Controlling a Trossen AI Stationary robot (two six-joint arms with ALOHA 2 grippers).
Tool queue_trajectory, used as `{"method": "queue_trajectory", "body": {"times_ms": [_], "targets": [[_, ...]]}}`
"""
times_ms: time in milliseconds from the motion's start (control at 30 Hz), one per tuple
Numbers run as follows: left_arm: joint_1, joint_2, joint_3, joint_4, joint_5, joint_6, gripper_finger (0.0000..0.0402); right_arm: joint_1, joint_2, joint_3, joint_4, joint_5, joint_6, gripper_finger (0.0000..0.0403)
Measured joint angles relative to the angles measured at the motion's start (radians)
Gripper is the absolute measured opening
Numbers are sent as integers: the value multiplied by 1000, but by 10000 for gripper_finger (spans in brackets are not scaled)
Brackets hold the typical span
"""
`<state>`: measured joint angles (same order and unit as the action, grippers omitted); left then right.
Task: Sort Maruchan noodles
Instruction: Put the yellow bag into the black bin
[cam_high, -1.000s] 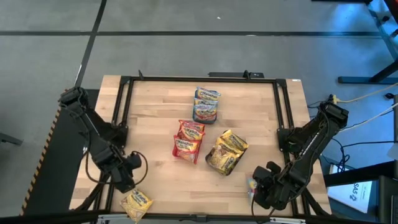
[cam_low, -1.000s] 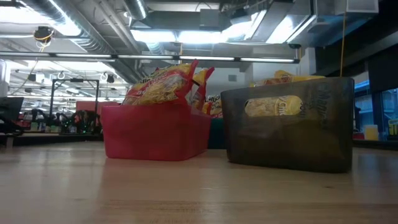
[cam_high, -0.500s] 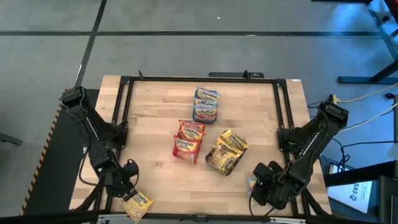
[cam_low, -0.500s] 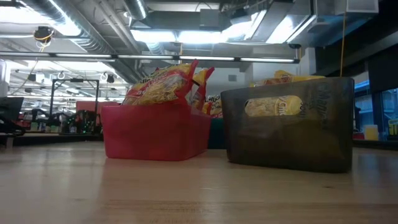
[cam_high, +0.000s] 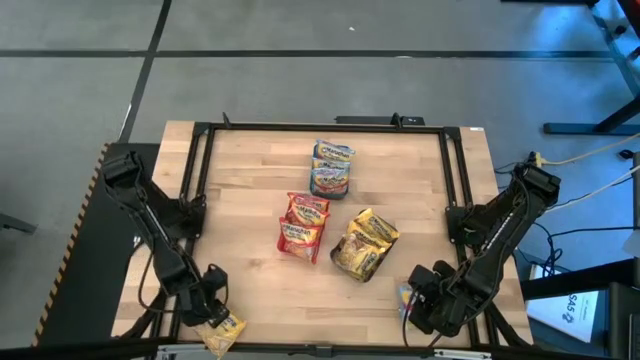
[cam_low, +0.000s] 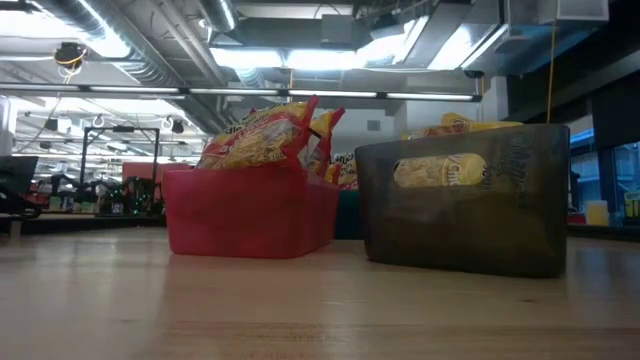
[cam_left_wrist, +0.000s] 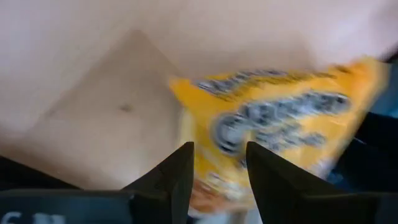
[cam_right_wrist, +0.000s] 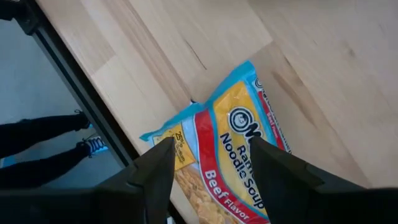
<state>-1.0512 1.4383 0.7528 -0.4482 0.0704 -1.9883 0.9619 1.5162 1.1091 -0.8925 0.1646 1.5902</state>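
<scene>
Packets look light, crinkly, slippery; left tool (cam_left_wrist: 217, 180) gapes over a yellow packet (cam_left_wrist: 280, 134); right tool (cam_right_wrist: 208, 168), apart, straddles a blue-edged packet (cam_right_wrist: 230, 155); pinch mid-body.

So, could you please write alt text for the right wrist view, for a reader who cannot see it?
A blue-edged beef-flavour noodle packet lies on the wooden table near its edge, seen between the right tool's two open dark fingers. Beyond the table edge, a person's legs and shoes show on the floor.
</scene>
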Motion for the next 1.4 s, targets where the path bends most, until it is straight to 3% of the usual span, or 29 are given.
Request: {"method": "queue_trajectory", "body": {"times_ms": [400,567,767,900,1133,1400], "targets": [[1,81,2,67,68,-19,133,0,0,0,0,-44,-80,205],[0,73,2,58,72,-21,91,0,0,0,0,-43,-82,205],[9,72,2,40,66,-21,11,0,0,0,0,-34,-82,204],[36,67,1,43,58,-4,2,0,0,0,1,-3,-92,204],[143,-15,47,65,-81,165,0,0,0,0,3,39,-109,204],[311,-98,185,66,-283,476,0,0,0,0,3,64,-131,204]]}}
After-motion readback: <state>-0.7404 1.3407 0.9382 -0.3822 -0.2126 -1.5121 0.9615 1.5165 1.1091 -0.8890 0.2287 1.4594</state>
